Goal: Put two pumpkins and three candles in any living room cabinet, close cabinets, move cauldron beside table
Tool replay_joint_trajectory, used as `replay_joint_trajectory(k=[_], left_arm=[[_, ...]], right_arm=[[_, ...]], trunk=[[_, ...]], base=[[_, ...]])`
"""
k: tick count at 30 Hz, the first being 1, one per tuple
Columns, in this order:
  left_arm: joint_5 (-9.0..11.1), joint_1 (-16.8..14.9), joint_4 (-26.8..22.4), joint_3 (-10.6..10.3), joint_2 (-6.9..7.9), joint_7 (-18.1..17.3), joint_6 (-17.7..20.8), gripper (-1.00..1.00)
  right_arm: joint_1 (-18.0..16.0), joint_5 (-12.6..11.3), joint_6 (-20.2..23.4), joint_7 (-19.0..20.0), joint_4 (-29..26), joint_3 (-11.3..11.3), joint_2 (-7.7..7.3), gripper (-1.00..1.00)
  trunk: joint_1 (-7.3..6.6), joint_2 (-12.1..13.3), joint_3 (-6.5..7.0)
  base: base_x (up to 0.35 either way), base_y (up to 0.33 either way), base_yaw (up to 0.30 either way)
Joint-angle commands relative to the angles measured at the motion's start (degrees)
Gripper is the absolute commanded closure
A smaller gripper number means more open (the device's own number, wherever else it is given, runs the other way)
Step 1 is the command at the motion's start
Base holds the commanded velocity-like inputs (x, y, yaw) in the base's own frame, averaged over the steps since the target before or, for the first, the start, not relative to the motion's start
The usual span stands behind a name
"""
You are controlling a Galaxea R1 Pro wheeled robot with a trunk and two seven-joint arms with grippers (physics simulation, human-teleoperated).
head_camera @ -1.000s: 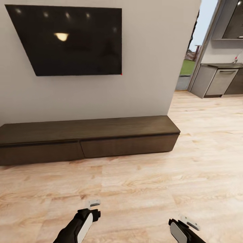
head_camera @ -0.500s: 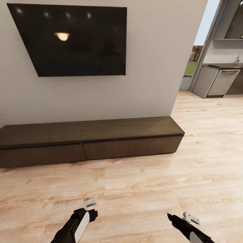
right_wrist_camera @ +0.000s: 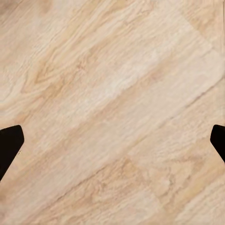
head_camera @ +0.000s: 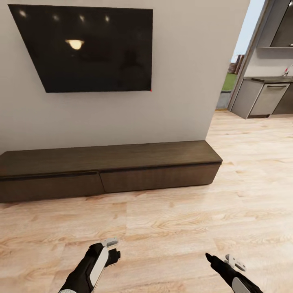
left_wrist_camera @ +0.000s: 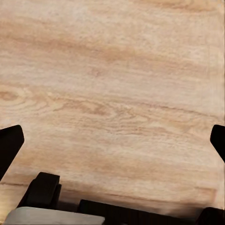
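The low dark-brown cabinet (head_camera: 110,162) stands against the white wall ahead, its flat top bare and both wide fronts looking shut. My left gripper (head_camera: 110,246) hovers over the wood floor at the lower left, well short of the cabinet. In the left wrist view it (left_wrist_camera: 112,136) is open, with only floorboards between its fingertips (left_wrist_camera: 9,143). My right gripper (head_camera: 232,262) hangs at the lower right. It (right_wrist_camera: 112,140) is open over bare floor too. The pumpkins, candles, cauldron and table are out of view.
A large black TV (head_camera: 87,49) is mounted on the wall above the cabinet. The wall ends at the right, where a passage opens to grey kitchen units (head_camera: 264,97). Light wood floor (head_camera: 171,219) stretches between me and the cabinet.
The view shifted a little a second ago, then held still. Both arms adjusted slightly low in the view, and the right wrist turned. Nothing was picked up.
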Motion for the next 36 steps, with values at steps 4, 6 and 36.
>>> replay_joint_trajectory(k=[4,6,36], left_arm=[[5.85,0.1,-7.22,1.05,0.23,0.42,8.54,-1.0],[7.34,0.33,-11.05,1.32,0.32,0.43,12.05,-1.0],[68.33,0.42,-26.62,-10.72,32.72,0.02,22.24,-1.0]], right_arm=[[-0.02,-0.99,0.19,5.49,-0.39,-4.83,-0.18,-1.0],[-0.06,-1.1,0.51,10.57,-0.47,-9.15,-0.18,-1.0],[-2.9,-14.31,-2.14,22.52,-6.38,-19.2,10.48,-1.0]], trunk=[[0.0,-0.02,-0.05],[0.0,-0.02,-0.05],[5.27,-9.65,-4.36]], base=[[0.0,0.0,0.0],[0.0,0.0,0.0],[0.0,0.0,0.0]])
